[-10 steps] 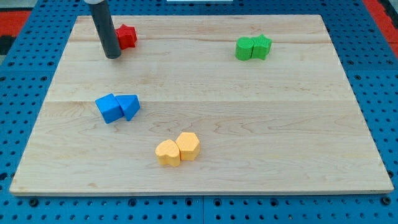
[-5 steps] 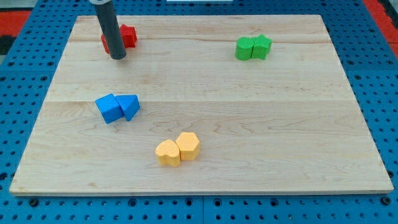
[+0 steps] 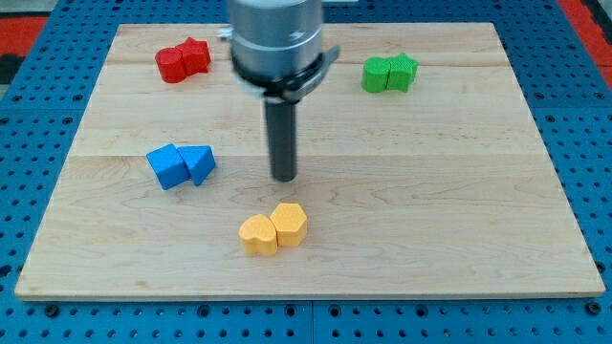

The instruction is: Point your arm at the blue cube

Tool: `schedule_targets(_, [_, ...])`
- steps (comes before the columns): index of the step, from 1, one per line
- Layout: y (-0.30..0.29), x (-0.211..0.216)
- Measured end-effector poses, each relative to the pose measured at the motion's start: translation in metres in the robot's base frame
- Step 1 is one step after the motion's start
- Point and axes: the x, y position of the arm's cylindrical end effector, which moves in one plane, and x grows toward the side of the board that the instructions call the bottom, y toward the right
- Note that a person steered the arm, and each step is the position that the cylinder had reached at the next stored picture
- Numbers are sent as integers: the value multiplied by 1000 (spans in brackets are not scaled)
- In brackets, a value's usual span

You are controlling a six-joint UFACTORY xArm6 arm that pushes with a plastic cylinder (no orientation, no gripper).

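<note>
The blue cube sits on the wooden board at the view's left, touching a blue triangular block on its right. My tip stands near the board's middle, to the right of the blue pair with a clear gap, and above the yellow blocks. The arm's grey body hangs over the top middle of the board.
Two red blocks lie together at the top left. Two green blocks lie together at the top right. Two yellow blocks lie together below my tip. The board lies on a blue pegboard.
My tip has moved from beside the red blocks at the top left to the board's middle, down and to the right. No block has moved.
</note>
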Motion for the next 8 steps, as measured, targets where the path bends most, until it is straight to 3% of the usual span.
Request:
schedule_targets(2, [-87,38])
schedule_targets(3, [-163,28])
schedule_targets(4, [-178,27])
schedule_targets(5, [-146,32])
schedule_targets(8, [-183,6])
